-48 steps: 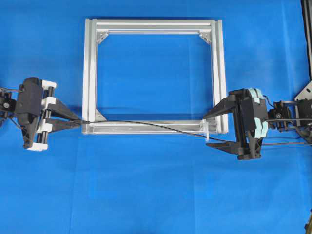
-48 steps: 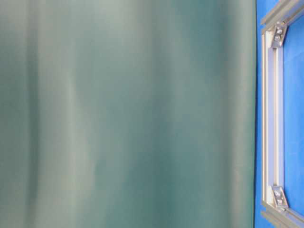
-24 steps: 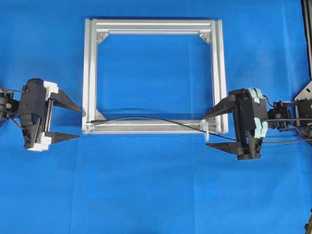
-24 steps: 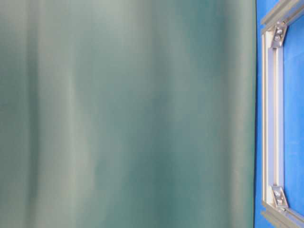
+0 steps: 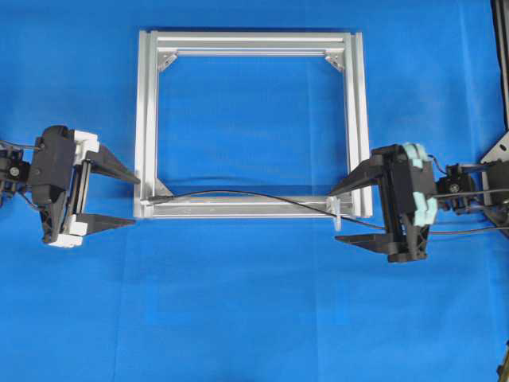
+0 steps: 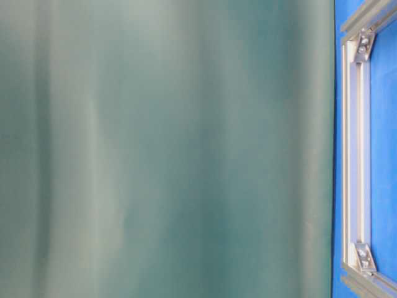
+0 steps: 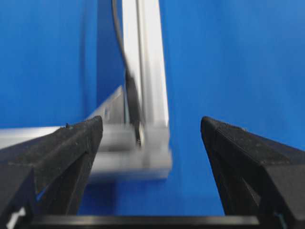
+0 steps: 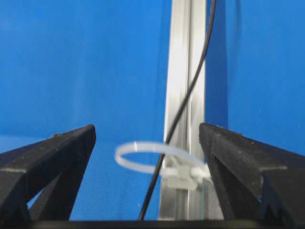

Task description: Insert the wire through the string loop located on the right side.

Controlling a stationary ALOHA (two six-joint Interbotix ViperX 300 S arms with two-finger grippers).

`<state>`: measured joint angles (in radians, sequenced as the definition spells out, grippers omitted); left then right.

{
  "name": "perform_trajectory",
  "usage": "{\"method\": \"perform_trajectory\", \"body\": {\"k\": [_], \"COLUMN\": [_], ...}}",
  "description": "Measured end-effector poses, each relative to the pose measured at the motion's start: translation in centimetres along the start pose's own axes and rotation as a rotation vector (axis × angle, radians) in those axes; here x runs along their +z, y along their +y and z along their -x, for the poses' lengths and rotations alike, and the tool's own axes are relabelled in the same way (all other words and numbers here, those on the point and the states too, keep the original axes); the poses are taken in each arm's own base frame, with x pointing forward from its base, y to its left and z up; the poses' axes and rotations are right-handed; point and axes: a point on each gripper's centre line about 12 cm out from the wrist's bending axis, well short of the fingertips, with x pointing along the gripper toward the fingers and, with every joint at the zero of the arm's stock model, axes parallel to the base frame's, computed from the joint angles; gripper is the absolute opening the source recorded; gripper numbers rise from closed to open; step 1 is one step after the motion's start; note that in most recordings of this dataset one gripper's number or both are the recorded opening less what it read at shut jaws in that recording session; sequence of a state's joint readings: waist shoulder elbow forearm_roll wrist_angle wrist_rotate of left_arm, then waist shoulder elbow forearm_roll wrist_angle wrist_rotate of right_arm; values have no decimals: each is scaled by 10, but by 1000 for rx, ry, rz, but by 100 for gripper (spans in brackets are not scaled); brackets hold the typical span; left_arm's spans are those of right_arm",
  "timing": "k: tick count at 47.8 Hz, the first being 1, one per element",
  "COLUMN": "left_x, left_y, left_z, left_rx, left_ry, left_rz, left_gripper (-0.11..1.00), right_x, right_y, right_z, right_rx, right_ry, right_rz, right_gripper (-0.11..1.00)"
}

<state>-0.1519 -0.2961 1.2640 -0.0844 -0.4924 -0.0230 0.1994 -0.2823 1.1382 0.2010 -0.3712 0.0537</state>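
Observation:
The thin black wire (image 5: pixel 238 192) lies along the near bar of the silver frame (image 5: pixel 145 119). Its plug tip (image 7: pixel 133 109) rests on the frame's near-left corner. From there the wire runs right and passes through the white string loop (image 5: pixel 337 215) at the frame's near-right corner. In the right wrist view the wire (image 8: pixel 183 107) goes down through the string loop (image 8: pixel 138 144). My left gripper (image 5: pixel 135 202) is open just left of the tip, touching nothing. My right gripper (image 5: pixel 335 216) is open, with its fingers either side of the loop.
The frame lies flat on blue cloth (image 5: pixel 254 318). A dark bracket (image 5: pixel 501 151) stands at the right edge. A blurred green surface (image 6: pixel 167 149) fills most of the table-level view, leaving only one frame bar (image 6: pixel 356 155) showing.
My left gripper was shut on the wire's tip a second ago; it has opened and let go, and the tip now lies on the frame corner. The right gripper has not moved.

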Motion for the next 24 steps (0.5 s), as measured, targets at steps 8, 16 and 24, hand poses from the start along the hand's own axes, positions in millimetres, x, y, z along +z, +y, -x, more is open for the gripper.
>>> {"method": "perform_trajectory", "body": {"k": [8, 16, 24], "left_x": [19, 28, 32], "left_y": [-2, -3, -3], "left_z": [5, 11, 13], "left_rx": [-7, -11, -13], "left_ry": [-46, -81, -96], "left_rz": [4, 6, 8], "left_gripper": [79, 79, 79], "right_x": [18, 31, 31], "right_y": [5, 7, 7], "right_z": [16, 30, 33], "right_rx": [24, 40, 43], "right_ry": [-46, -105, -114], "right_rz": [2, 0, -2], "right_gripper": [95, 95, 95]}}
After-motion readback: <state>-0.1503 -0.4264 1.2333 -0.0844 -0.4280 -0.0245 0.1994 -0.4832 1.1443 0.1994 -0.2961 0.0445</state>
